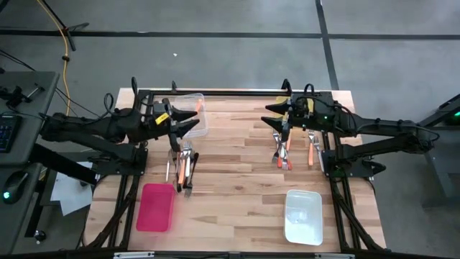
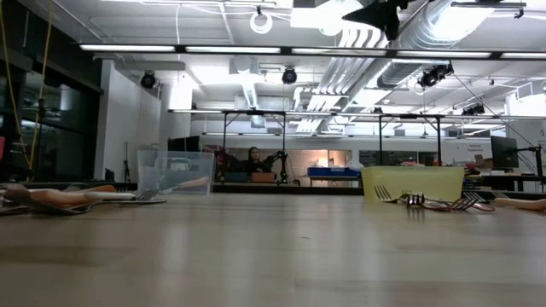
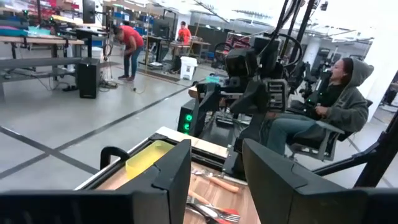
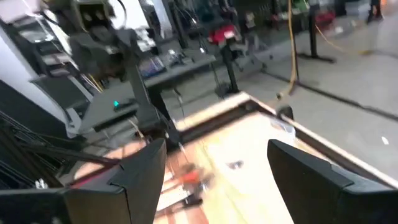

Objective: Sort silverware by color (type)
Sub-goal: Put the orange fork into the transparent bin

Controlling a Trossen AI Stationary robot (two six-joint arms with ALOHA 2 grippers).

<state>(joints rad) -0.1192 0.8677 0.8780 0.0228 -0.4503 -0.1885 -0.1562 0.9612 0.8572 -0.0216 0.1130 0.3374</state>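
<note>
Both grippers hang above the wooden table (image 1: 237, 187), each over its own heap of silverware. Seen from above, the left gripper (image 1: 192, 124) points toward the table's middle, raised clear of the wood. Its wrist view shows the two dark fingers (image 3: 171, 180) standing apart with a plain gap between them and nothing in that gap. Just below and a little to the front of this gripper lies the left pile of silverware (image 1: 182, 164), several thin pieces bunched together, some with orange or red handles. Right beside the gripper, on its far side, sits a clear bin (image 1: 192, 114). A pink bin (image 1: 156, 207) lies well nearer the table's front edge, beyond the pile.

Across the table the right gripper (image 1: 272, 116) faces the left one, the two well apart. Its own wrist view shows its fingers (image 4: 134, 177) spread wide and empty, with blurred table surface between them. Just beneath and slightly to the front of it lies the right pile of silverware (image 1: 284, 150), forks with orange handles, and one more orange-handled piece (image 1: 311, 148) lies just beside that pile, on the side toward the arm's base. A white bin (image 1: 302, 216) rests near the front edge, well away from this gripper.

From table height, forks (image 2: 431, 201) lie flat on the wood before a yellowish bin (image 2: 413, 182).
</note>
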